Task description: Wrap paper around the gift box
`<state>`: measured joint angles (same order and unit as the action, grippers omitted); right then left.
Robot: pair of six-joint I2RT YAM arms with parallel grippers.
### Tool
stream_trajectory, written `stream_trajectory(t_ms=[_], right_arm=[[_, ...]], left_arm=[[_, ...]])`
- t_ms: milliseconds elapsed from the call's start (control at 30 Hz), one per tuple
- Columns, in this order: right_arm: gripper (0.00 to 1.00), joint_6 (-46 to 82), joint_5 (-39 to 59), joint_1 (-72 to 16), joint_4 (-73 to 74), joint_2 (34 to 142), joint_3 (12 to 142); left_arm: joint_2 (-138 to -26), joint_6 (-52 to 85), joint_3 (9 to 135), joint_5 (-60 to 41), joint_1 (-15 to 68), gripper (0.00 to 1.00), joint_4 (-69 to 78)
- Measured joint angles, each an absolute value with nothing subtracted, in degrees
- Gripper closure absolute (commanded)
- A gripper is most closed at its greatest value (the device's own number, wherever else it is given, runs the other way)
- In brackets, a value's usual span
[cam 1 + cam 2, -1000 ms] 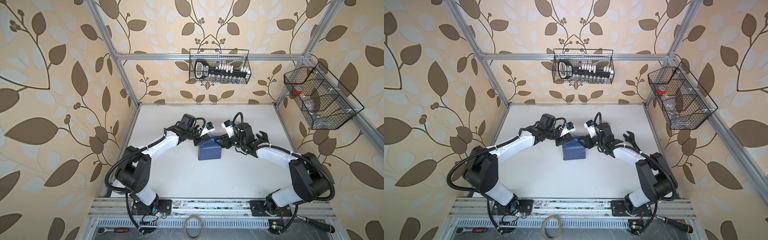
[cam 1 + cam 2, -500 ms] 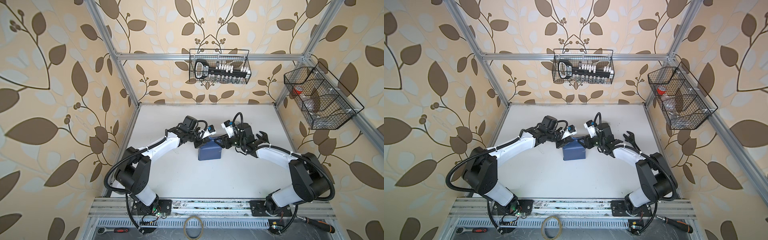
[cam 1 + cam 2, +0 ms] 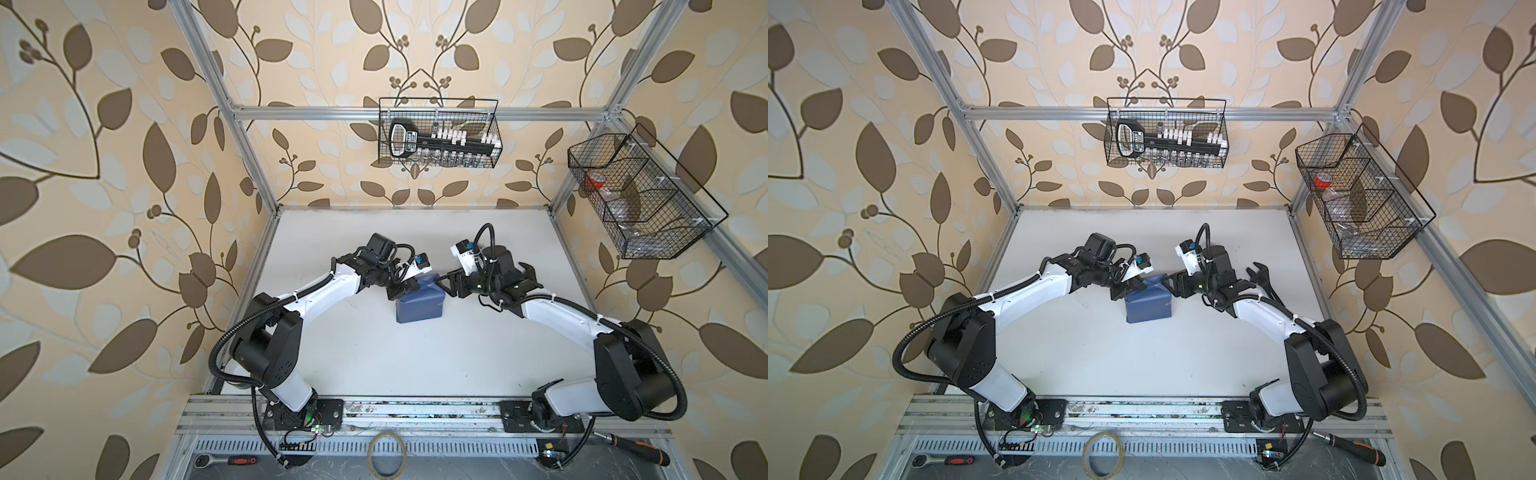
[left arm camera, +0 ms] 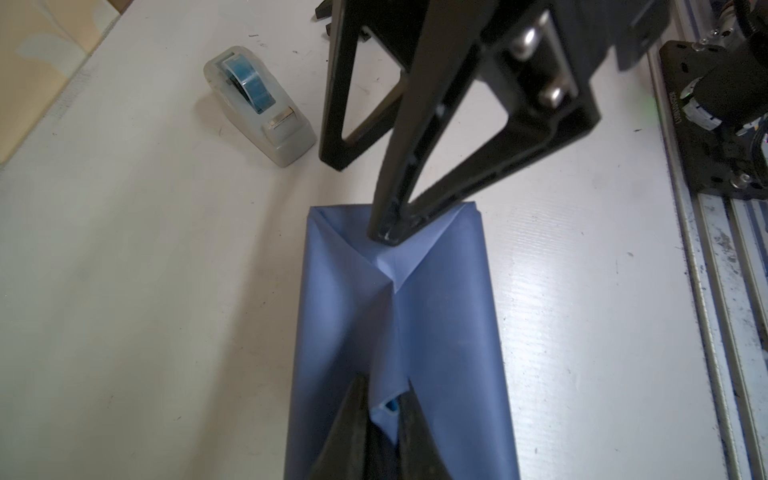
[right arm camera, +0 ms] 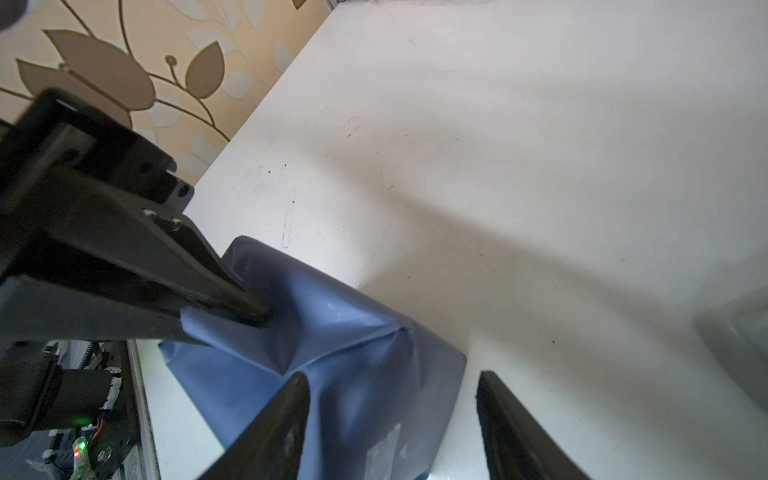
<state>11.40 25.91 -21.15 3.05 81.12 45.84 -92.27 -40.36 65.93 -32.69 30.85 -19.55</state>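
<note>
The paper (image 3: 417,307) (image 3: 1148,305), slate-blue, is folded all round the gift box, which is hidden inside it, mid-table. In the left wrist view a creased seam runs along the paper (image 4: 436,332). My left gripper (image 4: 384,384) (image 3: 405,289) pinches a small pointed flap at the parcel's left end, jaws nearly together. My right gripper (image 5: 392,376) (image 3: 446,284) stands open at the opposite end. One of its fingers (image 4: 390,232) presses the folded corner of the paper (image 5: 353,353); the other hangs beside the parcel over the table.
A clear tape dispenser (image 4: 259,106) with blue tape stands on the white table (image 3: 374,357) beyond the parcel, near the right arm. Wire baskets (image 3: 438,133) (image 3: 640,195) hang on the back and right walls. A tape ring (image 3: 386,453) and hand tools lie along the front rail.
My right gripper's jaws have spread wider at the parcel's right end. The left gripper has shifted slightly at the left flap, and its jaws have eased a little.
</note>
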Motion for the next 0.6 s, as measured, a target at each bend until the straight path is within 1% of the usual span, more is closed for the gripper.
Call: stream_trajectory(t_ms=[133,300,433,600], right_arm=[[0.30,13.1,25.6,-20.5,2.8,79.7,45.9],[0.26,16.2,23.7,-22.0,2.5,82.4,48.1],[0.26,18.1,22.4,-23.7,2.9,85.6,50.5],[0.26,19.2,21.3,-24.4,3.2,87.4,50.6]], left_arm=[[-92.3,-40.4,66.0,-33.2,30.9,0.77,-20.0],[-92.3,-40.5,66.0,-34.2,30.9,0.70,-20.6],[-92.3,-40.6,66.0,-34.6,30.9,0.65,-20.7],[-92.3,-40.5,66.1,-35.2,30.9,0.58,-20.9]])
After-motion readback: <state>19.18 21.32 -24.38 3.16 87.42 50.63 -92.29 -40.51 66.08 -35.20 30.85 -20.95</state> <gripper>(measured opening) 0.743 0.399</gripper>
